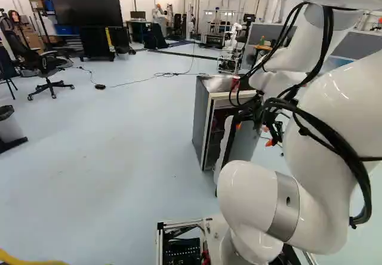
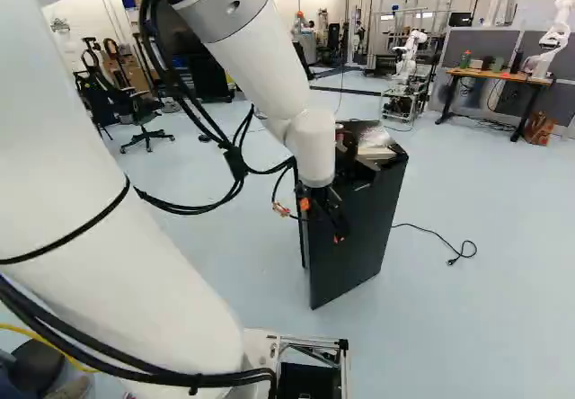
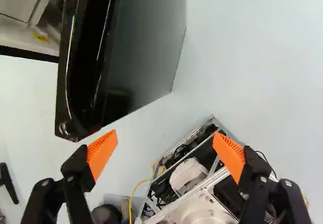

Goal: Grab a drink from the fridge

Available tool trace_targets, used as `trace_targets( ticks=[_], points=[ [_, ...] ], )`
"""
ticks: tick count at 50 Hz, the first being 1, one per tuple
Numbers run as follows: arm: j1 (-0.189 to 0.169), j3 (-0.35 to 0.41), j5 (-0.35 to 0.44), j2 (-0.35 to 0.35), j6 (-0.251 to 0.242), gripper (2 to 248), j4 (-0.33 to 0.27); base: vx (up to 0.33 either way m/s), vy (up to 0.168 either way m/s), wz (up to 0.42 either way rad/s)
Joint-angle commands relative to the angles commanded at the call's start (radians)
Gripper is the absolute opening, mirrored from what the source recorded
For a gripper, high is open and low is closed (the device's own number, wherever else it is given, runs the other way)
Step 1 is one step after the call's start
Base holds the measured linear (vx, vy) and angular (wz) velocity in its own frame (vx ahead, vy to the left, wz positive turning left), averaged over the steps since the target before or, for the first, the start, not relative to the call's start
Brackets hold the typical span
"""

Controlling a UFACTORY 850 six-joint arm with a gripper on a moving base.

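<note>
Within the compact fridge (image 1: pixel 202 116), according to the task, is the drink; I can make out none in any view. The fridge stands ahead of my base, its door (image 3: pixel 146 42) ajar, the outer face and the edge glossy black. The gripper (image 3: pixel 165 135) is near the door's corner, its two fingers spread wide, with nothing between the orange pads (image 3: pixel 102 152).

Step in hand, as I judge it: widening the door to clear a way to the shelves. It is best done by setting one finger behind the free edge, on the inner side, and sweeping slowly along the hinge's arc. A straight pull could slip off or drag the light cabinet; a low, gentle contact should prevent both. Once the gap admits the wrist, I should back off, turn the gripper towards the shelves and look for the drink before reaching, minding the loose cables along the arm (image 2: pixel 260 57).

Count of parts: one fridge, one door, one gripper, two fingers, two pads. On the fridge lies one plastic-wrapped package (image 2: pixel 375 138). Beyond, in the right base view, are two white robot arms, one on a wheeled cart (image 2: pixel 410 53), one on a wooden-topped desk (image 2: pixel 508 75); in the left base view, one large black television (image 1: pixel 85 5)
</note>
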Motion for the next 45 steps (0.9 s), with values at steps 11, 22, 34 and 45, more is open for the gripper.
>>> trace_targets(
  ticks=[11,22,34,45],
  points=[
    [0.049,-0.017,0.018,-0.017,0.000,247,0.000,0.000,0.000,0.000],
    [0.078,-0.042,0.042,-0.042,0.000,247,0.000,0.000,0.000,0.000],
    [0.098,-0.068,0.082,-0.066,0.000,247,0.000,0.000,0.000,0.000],
    [0.117,-0.075,0.132,-0.073,0.000,247,-0.001,0.000,0.000,0.000]
  ],
)
